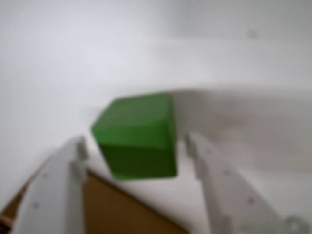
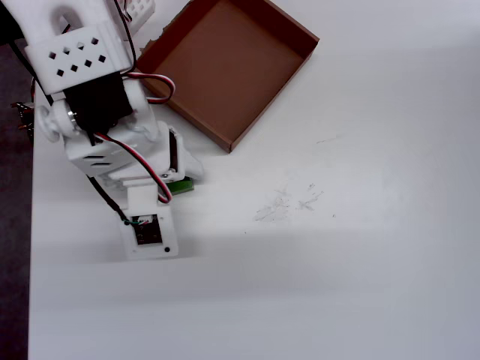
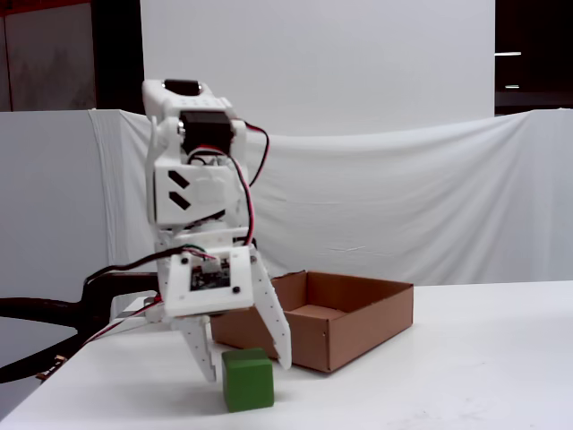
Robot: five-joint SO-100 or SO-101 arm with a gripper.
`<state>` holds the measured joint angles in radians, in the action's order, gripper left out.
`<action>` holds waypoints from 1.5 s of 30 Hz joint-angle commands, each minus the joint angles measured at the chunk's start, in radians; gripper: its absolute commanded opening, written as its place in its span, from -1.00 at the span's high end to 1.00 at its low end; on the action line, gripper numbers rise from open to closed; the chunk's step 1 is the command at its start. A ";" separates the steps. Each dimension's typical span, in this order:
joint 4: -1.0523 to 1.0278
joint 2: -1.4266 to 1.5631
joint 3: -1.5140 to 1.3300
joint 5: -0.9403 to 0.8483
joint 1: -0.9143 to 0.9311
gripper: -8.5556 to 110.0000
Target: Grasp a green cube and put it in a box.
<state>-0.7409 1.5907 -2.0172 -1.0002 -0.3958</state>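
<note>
Table [image 2: 360, 255]: white surface; carries the box and the green cube. Faint scuff marks [image 2: 289, 204] show in the overhead view, right of the arm.
Arm [image 3: 192, 193]: white printed body with red and black wires, bent down over the cube; a small circuit board sits at the wrist.
Box [image 2: 229, 67]: shallow brown cardboard tray, floor bare. In the overhead view it lies up and to the right of the arm; in the fixed view it stands just behind the cube.
Gripper [image 3: 243, 363]: pointed down at the table; fingers [image 1: 222, 190] spread, one on each side of the cube. Whether they touch it cannot be told.
Green cube [image 3: 248, 379]: rests on the table, outside the box, between the fingers. Only a green sliver shows under the arm in the overhead view.
</note>
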 commanded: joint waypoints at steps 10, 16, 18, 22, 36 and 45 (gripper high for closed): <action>0.028 -0.018 0.029 -0.015 -0.017 0.46; 0.028 -0.018 0.029 -0.015 -0.020 0.53; 0.028 -0.017 0.026 -0.015 -0.021 0.56; 0.029 -0.009 0.020 -0.015 -0.021 0.61; -0.400 0.233 0.268 -0.006 -0.072 0.63; -0.451 0.342 0.233 0.014 -0.298 0.63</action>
<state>-1.1796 1.8715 -1.8086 -0.9986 -0.6443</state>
